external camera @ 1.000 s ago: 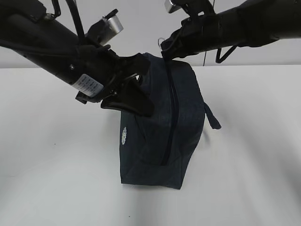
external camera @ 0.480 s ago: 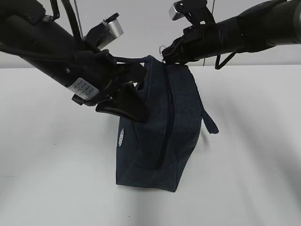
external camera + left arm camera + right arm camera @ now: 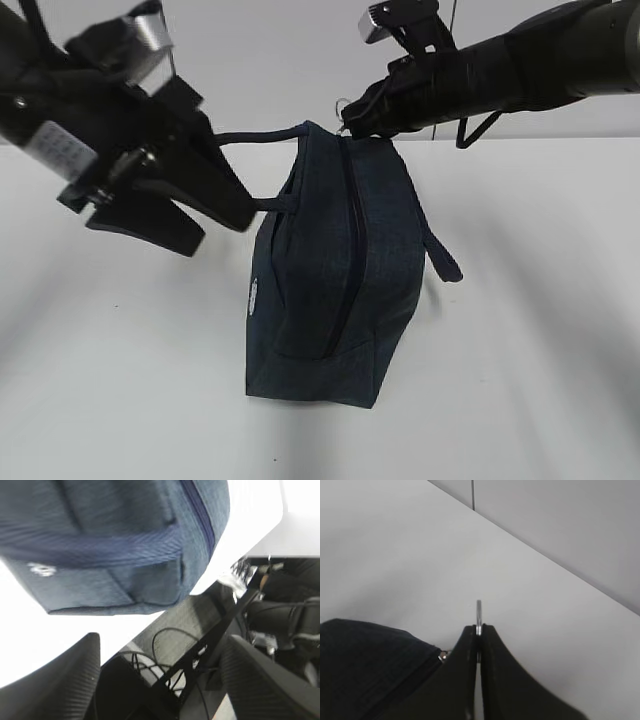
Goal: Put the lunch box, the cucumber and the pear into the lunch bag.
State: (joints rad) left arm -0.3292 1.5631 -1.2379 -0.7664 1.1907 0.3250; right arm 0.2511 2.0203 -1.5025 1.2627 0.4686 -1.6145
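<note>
The dark navy lunch bag (image 3: 340, 270) stands on the white table with its zipper shut along the top and front. My right gripper (image 3: 348, 118) is shut on the metal ring pull (image 3: 479, 612) at the bag's top far end; the fingers (image 3: 495, 670) pinch the ring edge-on beside the bag (image 3: 365, 660). My left gripper (image 3: 218, 232) is open and empty, left of the bag, close to its left handle (image 3: 260, 135). The left wrist view shows the bag (image 3: 100, 510), that handle (image 3: 100, 545) and the white logo (image 3: 42, 570). The lunch box, cucumber and pear are out of view.
The bag's other handle (image 3: 442, 255) hangs down its right side. The white table (image 3: 530, 330) spreads around the bag, with a pale wall behind. The left wrist view shows the table edge with cables (image 3: 165, 645) and a dark frame below.
My left gripper has pulled back to the left, off the bag's side, and its jaws stand open. The left handle now sticks out sideways. The right gripper has kept its hold on the ring.
</note>
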